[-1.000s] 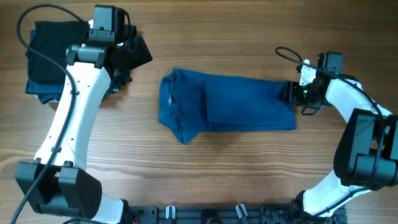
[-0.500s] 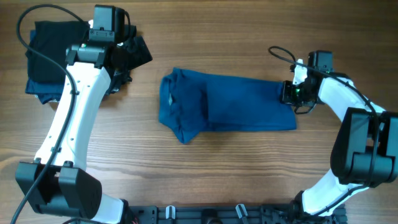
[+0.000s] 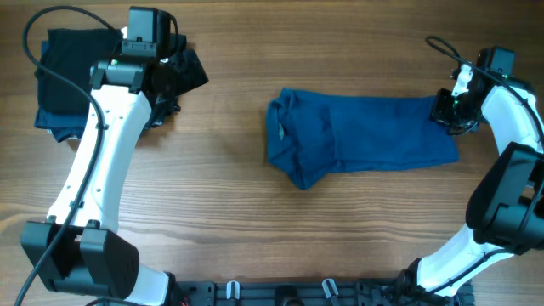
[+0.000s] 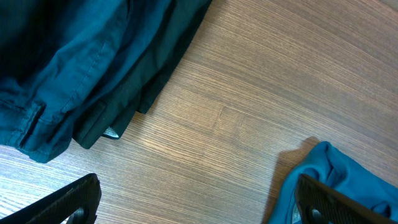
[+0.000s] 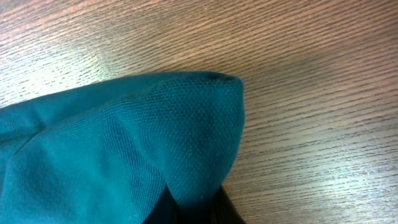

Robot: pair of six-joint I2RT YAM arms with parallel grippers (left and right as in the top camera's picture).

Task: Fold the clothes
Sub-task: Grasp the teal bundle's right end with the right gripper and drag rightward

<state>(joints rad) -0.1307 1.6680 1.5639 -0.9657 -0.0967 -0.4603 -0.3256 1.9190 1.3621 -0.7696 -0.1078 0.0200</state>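
The blue polo shirt [image 3: 361, 136] lay across the middle-right of the bench [image 3: 255, 229] as a long band. Its bunched end pointed toward the centre and its far end sat by the right arm. The right end effector [image 3: 448, 109] was clenched on the upper corner of that far end. In the right wrist view the knit fabric [image 5: 124, 143] ran straight down into the closed fingers [image 5: 189, 208], draping over them in a soft peak.

The left end effector [image 4: 198, 180] stood fully released and grasped nothing. It hung above bare wood between the pile of dark garments [image 3: 64, 76] at the back left and the shirt's near edge [image 4: 336, 171].

The shirt looked light and limp, a piqué weave with no stiffness of its own. It would likely sag wherever it was unsupported, and it would slide readily over the smooth wood when pulled by one corner. A single pinch would tend to trail the rest behind in wrinkles. The better hold was probably at two corners of the same end, gathering all the stacked layers at the hem so none peeled away. The bunched end looked thicker and lumpier, and would need a wider bite or some smoothing first. Nothing about it seemed fragile, so slippage between layers appeared the greater risk.
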